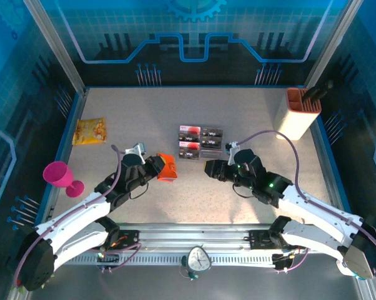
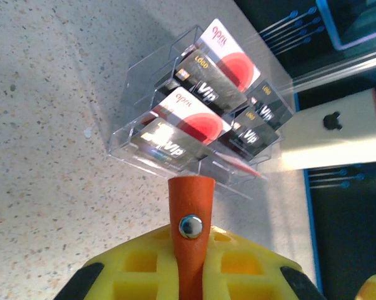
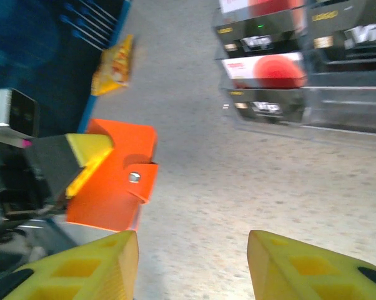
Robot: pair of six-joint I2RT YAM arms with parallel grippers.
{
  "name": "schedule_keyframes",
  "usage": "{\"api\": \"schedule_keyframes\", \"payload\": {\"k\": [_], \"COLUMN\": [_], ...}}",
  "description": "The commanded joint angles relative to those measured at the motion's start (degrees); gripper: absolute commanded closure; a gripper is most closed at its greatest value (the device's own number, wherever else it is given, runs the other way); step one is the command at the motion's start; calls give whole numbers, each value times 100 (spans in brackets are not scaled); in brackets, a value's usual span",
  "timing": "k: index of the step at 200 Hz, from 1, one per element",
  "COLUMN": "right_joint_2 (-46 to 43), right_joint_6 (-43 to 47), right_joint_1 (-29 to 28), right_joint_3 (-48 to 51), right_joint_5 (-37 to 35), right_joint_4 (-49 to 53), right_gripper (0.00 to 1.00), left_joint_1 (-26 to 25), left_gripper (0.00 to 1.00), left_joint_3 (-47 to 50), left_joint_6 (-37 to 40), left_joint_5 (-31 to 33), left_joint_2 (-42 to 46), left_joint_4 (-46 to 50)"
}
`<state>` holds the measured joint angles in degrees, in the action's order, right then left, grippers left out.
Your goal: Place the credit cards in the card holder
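The orange-red card holder sits closed well above the table, left of centre, with my left gripper shut on it. In the left wrist view its clasp tab with a metal snap sticks up between the yellow fingers of the left gripper. Several credit cards, black with red and white markings, stand in a clear tray beyond it; the cards lean in slots. My right gripper is open and empty, pointing left at the card holder; the right gripper hovers over bare table.
The clear plastic tray holds the cards at table centre. A tall cream-and-orange container stands back right. A yellow snack packet lies back left, and a pink goblet stands near the left edge.
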<state>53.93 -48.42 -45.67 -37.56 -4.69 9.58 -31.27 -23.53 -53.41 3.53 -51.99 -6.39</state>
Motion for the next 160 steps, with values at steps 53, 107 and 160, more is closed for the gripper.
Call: {"api": "schedule_keyframes", "payload": {"k": [53, 107, 160], "right_joint_2": [894, 1349, 1867], "right_joint_6": [955, 949, 944], "right_joint_1": [-724, -1047, -1202], "right_joint_3": [-807, -1030, -1244], "right_joint_5": [-775, -973, -946], "right_joint_4": [531, 152, -133], "right_gripper": [47, 46, 46], "left_joint_1": [-340, -538, -598], "left_gripper": [100, 100, 100], "left_joint_3": [-595, -653, -653], "left_joint_6": [676, 656, 496], "left_joint_5": [-369, -289, -196], "left_joint_2": [-517, -703, -699], "left_joint_4": [122, 7, -105]}}
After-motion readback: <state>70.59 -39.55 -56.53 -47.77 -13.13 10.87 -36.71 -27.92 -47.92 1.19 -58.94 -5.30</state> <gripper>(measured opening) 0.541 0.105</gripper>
